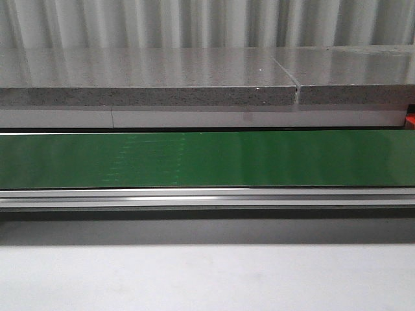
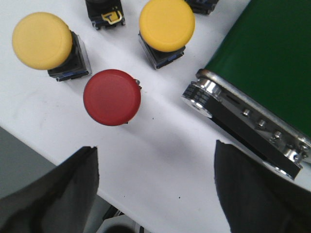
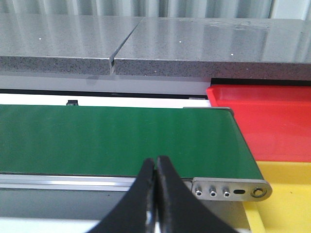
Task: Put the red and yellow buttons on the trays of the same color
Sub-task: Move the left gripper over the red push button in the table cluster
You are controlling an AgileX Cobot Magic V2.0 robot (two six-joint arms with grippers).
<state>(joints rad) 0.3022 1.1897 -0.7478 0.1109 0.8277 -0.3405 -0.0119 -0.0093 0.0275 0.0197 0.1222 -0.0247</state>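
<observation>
- White table (image 2: 160, 160) beside a green conveyor belt (image 1: 207, 159), grey stone ledge (image 1: 142, 96) behind; no buttons on the belt.
- Left gripper (image 2: 155, 187) was spread wide, empty, hovering over the table, probably lining up a pick.
- Red button (image 2: 112, 97) lay just beyond its fingertips (image 2: 80, 170), untouched; two yellow buttons (image 2: 42, 41) (image 2: 166, 24) farther out (all cap-up).
- Right gripper (image 3: 155, 177) was pinched closed on nothing, near the belt's end.
- Red tray (image 3: 265, 121) and yellow tray (image 3: 284, 194) sat past that end, likely positioned to receive the buttons.
</observation>
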